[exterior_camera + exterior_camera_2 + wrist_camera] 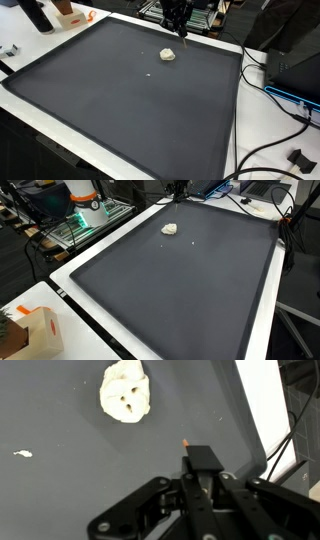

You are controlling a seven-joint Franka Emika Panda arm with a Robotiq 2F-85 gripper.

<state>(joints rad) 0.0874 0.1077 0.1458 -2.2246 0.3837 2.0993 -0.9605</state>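
A white crumpled lump (125, 391) lies on the dark grey mat (70, 480); it also shows in both exterior views (167, 54) (171, 228). My gripper (200, 458) is shut, and a small orange tip (185, 440) sticks out from between its fingertips, as of a thin stick or pen; the rest of that object is hidden. The gripper hangs above the mat's far edge, a short way from the lump and not touching it, as both exterior views show (178, 22) (178, 190).
A small white scrap (22, 454) lies on the mat near the lump (150, 72). The mat sits on a white table (240, 150). Black cables (285, 140) run along one side. A cardboard box (35, 330) and an orange-and-white object (85, 200) stand beyond the mat.
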